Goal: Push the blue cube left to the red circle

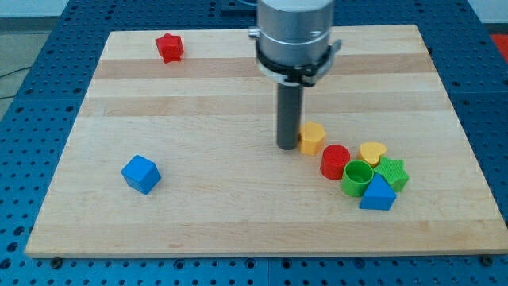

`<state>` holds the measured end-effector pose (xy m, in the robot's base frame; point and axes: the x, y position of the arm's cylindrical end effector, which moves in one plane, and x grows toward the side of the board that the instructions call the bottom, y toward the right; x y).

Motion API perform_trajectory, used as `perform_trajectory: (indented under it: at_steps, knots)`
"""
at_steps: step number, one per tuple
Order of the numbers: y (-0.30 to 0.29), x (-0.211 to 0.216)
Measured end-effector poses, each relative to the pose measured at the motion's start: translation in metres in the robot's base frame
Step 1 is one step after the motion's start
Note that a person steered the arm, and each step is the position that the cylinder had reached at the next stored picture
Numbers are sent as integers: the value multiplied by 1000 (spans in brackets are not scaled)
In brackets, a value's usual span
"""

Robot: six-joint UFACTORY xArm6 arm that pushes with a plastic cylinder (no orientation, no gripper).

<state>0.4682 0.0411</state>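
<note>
Presently my tip (286, 146) touches the yellow hexagonal block (312, 137) beside the red circle (335, 161), well apart from the blue cube (140, 173) on the wooden counter (198, 103); no fingers to report.

Cube (140, 173) lies far left of cylinder (335, 161).

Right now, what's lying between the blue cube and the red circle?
In the camera view, only my tip and the yellow hexagonal block stand near that line; otherwise bare board separates the blue cube from the red circle.
</note>
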Motion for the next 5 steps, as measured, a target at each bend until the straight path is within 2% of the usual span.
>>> perform_trajectory:
  at_steps: [2,4,5]
  knots:
    - [-12,-34]
    - [-5,-24]
    - [-30,-34]
